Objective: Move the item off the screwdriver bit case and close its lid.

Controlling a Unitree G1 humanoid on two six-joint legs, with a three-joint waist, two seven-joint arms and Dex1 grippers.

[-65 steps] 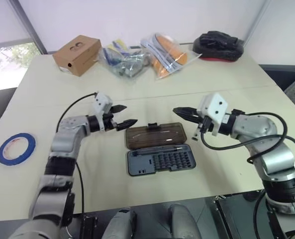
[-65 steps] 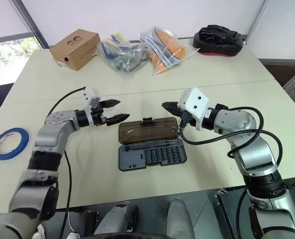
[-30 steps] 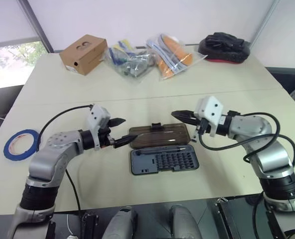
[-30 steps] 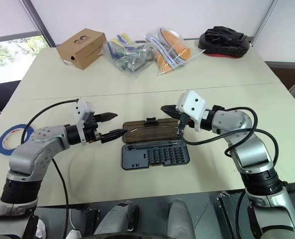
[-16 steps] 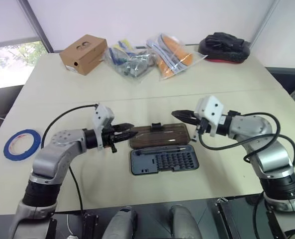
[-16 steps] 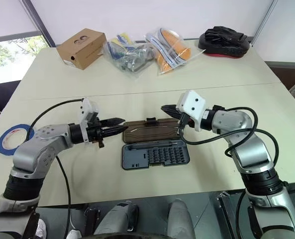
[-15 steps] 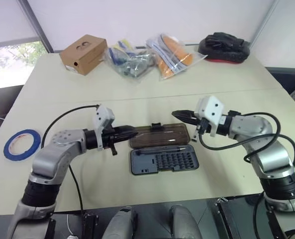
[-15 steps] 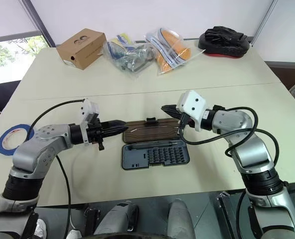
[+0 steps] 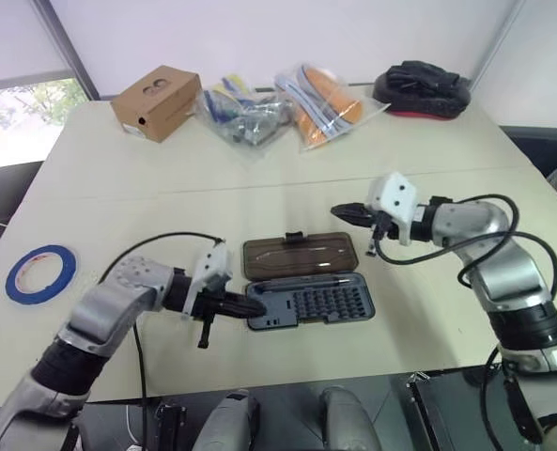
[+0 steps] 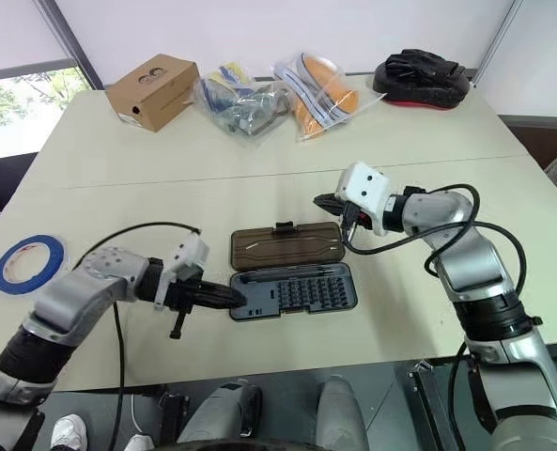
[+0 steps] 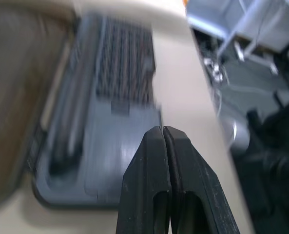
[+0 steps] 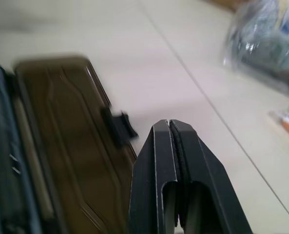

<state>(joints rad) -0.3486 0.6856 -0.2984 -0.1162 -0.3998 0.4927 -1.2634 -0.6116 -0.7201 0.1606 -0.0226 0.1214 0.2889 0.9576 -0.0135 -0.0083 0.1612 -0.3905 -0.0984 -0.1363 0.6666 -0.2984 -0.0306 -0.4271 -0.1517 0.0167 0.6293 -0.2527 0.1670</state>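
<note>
Blue tape (image 9: 38,273) lies at the far left of the surface (image 9: 118,178), well apart from the work. Next along, the left gripper (image 9: 255,307) has its 2 fingers pressed together, empty, with the tips at the left end of the screwdriver bit case (image 9: 308,303). That case sits mid-surface near the front edge, its dark grey tray showing rows of bits, and the lid (image 9: 299,256) lies folded flat open behind the tray, catch (image 9: 294,236) pointing away from the robot.

Nothing appears to rest on the case now, so the item seems already off it and the step in hand looks like the closing. As I judge it, the next move calls for getting a fingertip under the lid's far edge and swinging it forward over the tray, while the left fingers at the tray's end keep the light case from sliding. A flat lid gives little to hook, so a low, shallow approach seems needed.

Further right, the right gripper (image 9: 341,213) hovers just beyond the lid's right rear corner, its 2 fingers also shut on nothing.

Along the back sit a cardboard box (image 9: 149,101), 2 plastic bags (image 9: 287,111) and a black pad (image 9: 421,85), all well clear. Both arms' dangling cables hang near the case.
</note>
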